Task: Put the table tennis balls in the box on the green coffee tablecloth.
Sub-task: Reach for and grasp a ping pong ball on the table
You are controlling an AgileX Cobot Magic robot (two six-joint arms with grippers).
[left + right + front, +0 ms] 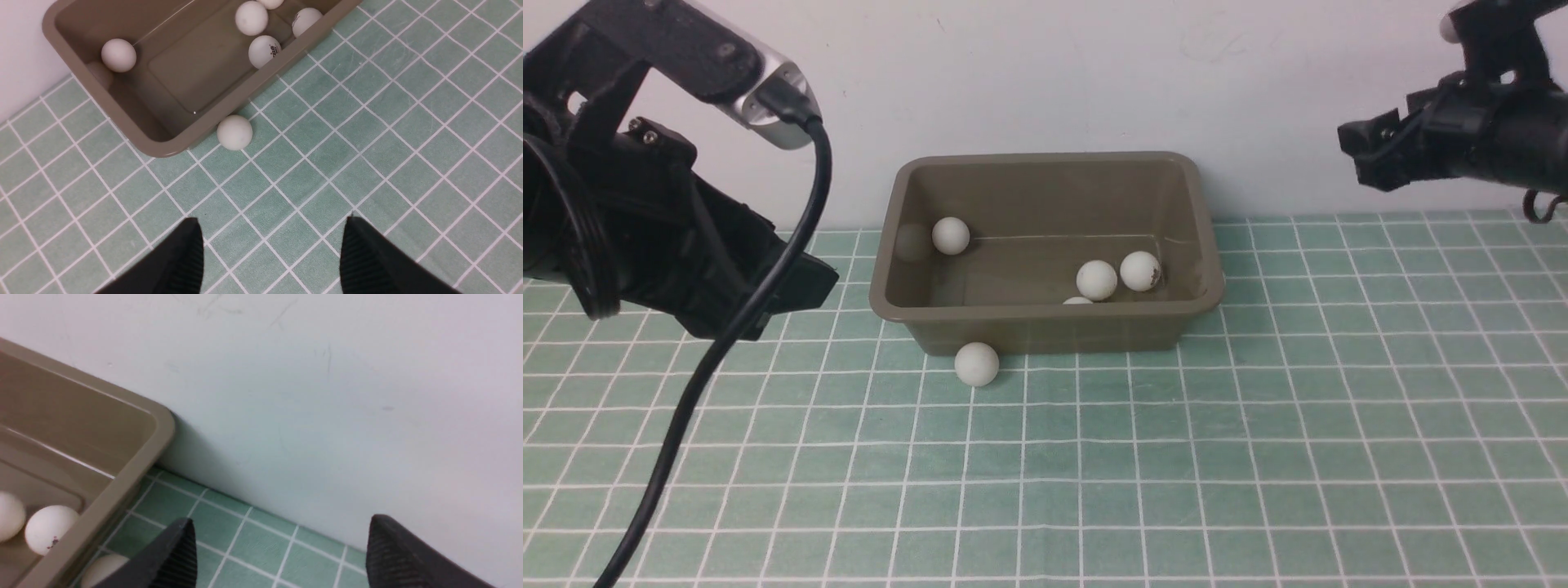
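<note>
The box (886, 298) stands on the green coffee tablecloth (1258, 425) against the wall. Several table tennis balls lie in it, among them a ball (951, 235) at its far left and a ball (1096, 280) near the front wall. One more ball (976, 363) rests on the cloth, touching the box's front wall; it is the ball (234, 132) in the left wrist view. My left gripper (817, 282) (271, 228) hovers left of the box, open and empty. My right gripper (1356, 151) (282, 526) hangs high at the right, open and empty.
A white wall runs right behind the box (135, 465). In the right wrist view a white rounded shape (102, 569) shows just outside the box's rim, partly behind one finger (179, 547). The left arm's black cable (727, 343) hangs down over the cloth.
</note>
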